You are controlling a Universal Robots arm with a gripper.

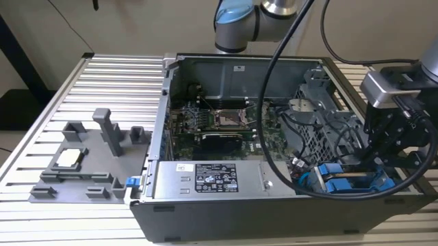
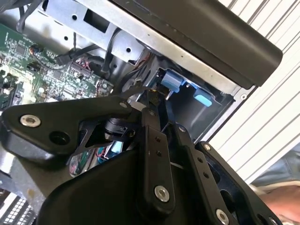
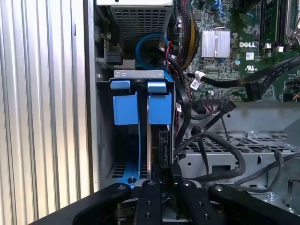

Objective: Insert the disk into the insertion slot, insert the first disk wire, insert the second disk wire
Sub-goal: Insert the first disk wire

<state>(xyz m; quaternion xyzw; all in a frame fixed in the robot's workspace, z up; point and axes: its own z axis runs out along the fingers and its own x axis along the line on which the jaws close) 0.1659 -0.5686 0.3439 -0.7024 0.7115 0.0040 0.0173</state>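
Here, the black gripper (image 3: 163,160) is seen inside the open black PC case (image 1: 226,225), at its near corner on the exterior view's right. The fingers (image 3: 151,201) are drawn almost together just above the silver-grey disk in its bright blue plastic carrier (image 3: 159,108); whether anything thin is pinched between them cannot be told. The disk is seated edge-on in the narrow grey sheet-metal insertion slot (image 3: 139,74), just beside an empty blue-framed bay (image 3: 125,108). Little room is left on the disk's other side, where black cables (image 3: 187,122) crowd in from the perforated grey metal cage (image 3: 225,147). Beyond the case edge the ribbed aluminium table (image 3: 42,117) is seen. A white printed label (image 1: 215,177) is carried by the grey power-supply box (image 1: 171,187), and white lettering is printed on the green motherboard (image 3: 262,51).
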